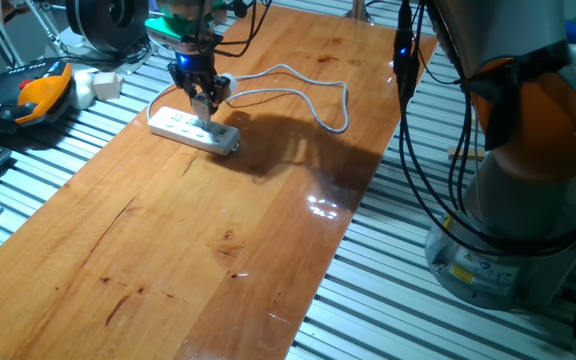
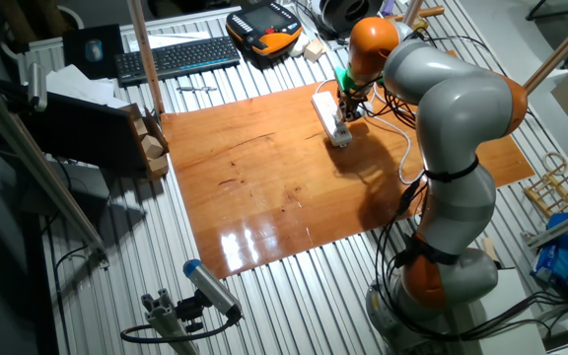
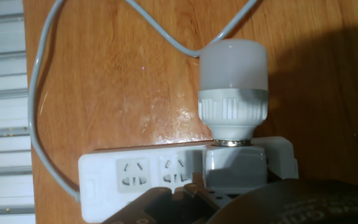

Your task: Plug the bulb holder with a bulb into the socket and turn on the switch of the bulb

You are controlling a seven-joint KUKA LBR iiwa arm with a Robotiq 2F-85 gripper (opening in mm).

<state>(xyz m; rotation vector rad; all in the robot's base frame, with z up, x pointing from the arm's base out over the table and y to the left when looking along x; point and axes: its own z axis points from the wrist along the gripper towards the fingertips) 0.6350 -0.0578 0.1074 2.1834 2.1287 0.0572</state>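
Bulb holder (image 3: 235,169) with bulb (image 3: 233,74) over socket (image 3: 135,174) on counter (image 1: 218,250); gripper (image 1: 203,98) jaws partly open, apparently holding holder; risk: misaligned pins jamming, strip sliding.

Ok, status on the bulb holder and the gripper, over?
Gripper down on the socket, jaws partly open, apparently gripping the holder. Bulb holder sits on the strip, bulb attached and unlit. Seating unconfirmed. Nothing in the way.

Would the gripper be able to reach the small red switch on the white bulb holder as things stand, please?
Hard to say: the gripper sits right at the white boxy bulb holder on the power strip, so it is close, but no red switch shows in any view.
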